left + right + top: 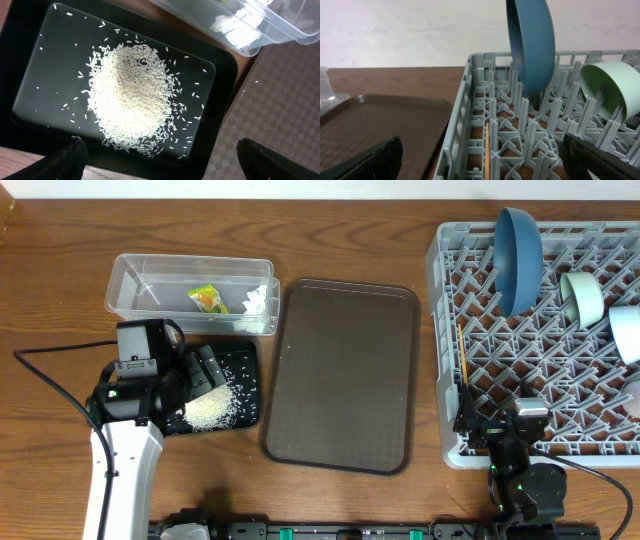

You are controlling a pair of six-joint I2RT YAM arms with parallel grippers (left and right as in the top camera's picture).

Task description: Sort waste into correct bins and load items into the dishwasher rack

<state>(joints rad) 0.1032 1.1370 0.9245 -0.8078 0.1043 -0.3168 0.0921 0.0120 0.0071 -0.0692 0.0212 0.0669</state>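
Observation:
White rice grains (132,95) lie heaped in the shallow black tray (30,65); the same rice (212,411) and black tray (245,360) show in the overhead view. My left gripper (208,372) hangs open over them with nothing between its fingers (65,162). The clear tub (140,280) holds the yellow-orange wrapper (207,300) and white tissue (256,300). In the grey rack (450,270) stand the dark blue dish (518,245), mint bowl (583,298) and light blue bowl (626,330), and the chopstick (463,355) lies there too. My right gripper (497,422) is open over the rack's near-left corner.
The flat brown tray (340,375) lies between the bins and the rack. A black cable (55,352) runs left of my left arm. In the right wrist view the chopstick (486,155) lies in the rack's (465,100) lattice below the open jaws.

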